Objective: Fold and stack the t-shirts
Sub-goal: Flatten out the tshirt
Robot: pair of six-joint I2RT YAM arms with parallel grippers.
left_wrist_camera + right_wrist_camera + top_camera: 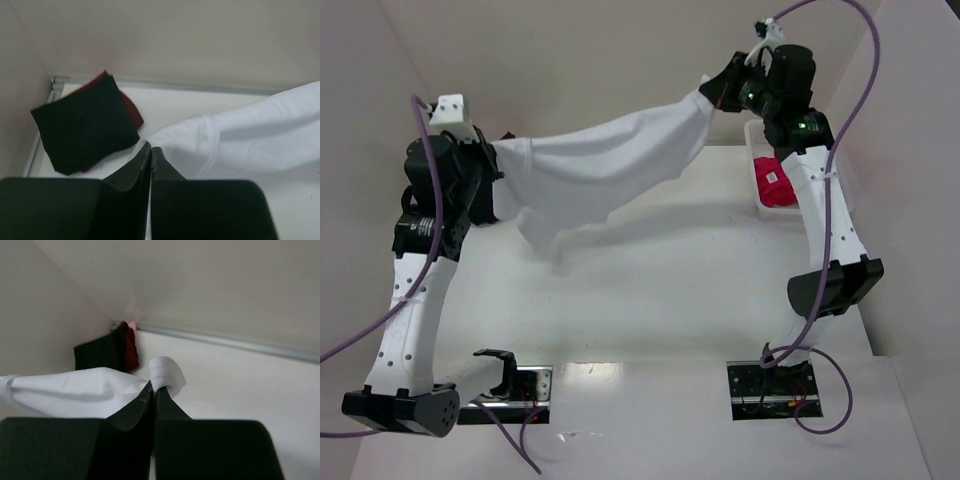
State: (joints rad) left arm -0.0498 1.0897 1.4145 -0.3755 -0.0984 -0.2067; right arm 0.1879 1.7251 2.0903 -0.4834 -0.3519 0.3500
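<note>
The white t-shirt (605, 160) hangs stretched in the air between my two grippers, above the back of the table. My left gripper (492, 158) is shut on its left end, and its jaws (151, 150) pinch the white cloth (240, 135). My right gripper (717, 95) is shut on its right end, raised high, with a rolled hem (165, 371) sticking out past the fingertips. The black t-shirt (82, 125) lies folded on the dark red one (131, 109) at the back left corner. The pink-red t-shirt (775, 182) lies in the basket at the right.
The white lattice basket (757, 135) stands at the table's back right. Beige walls close in the table at the back and both sides. Purple cables loop off both arms. The arm bases sit at the near edge.
</note>
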